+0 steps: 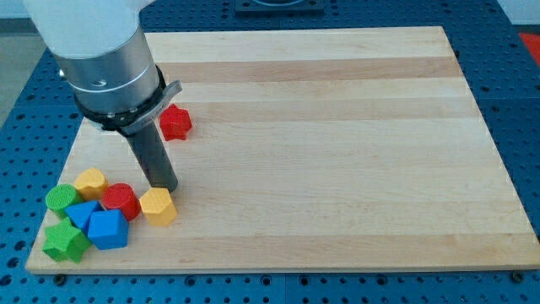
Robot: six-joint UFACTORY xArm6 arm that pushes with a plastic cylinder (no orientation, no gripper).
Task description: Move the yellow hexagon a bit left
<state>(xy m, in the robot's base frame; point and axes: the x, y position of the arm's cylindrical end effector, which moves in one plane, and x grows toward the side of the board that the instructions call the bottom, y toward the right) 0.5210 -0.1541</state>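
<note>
The yellow hexagon (159,207) lies near the board's lower left, touching the red cylinder-like block (121,201) on its left. My tip (165,187) stands just above the yellow hexagon's upper right edge, touching or nearly touching it. The dark rod rises up and to the left into the arm's grey body.
A cluster sits at the lower left corner: another yellow block (89,181), a green round block (61,198), a green star-like block (66,242), a blue cube (108,229) and a blue triangular block (82,213). A red star-like block (175,123) lies higher up. The wooden board (337,127) has edges all round.
</note>
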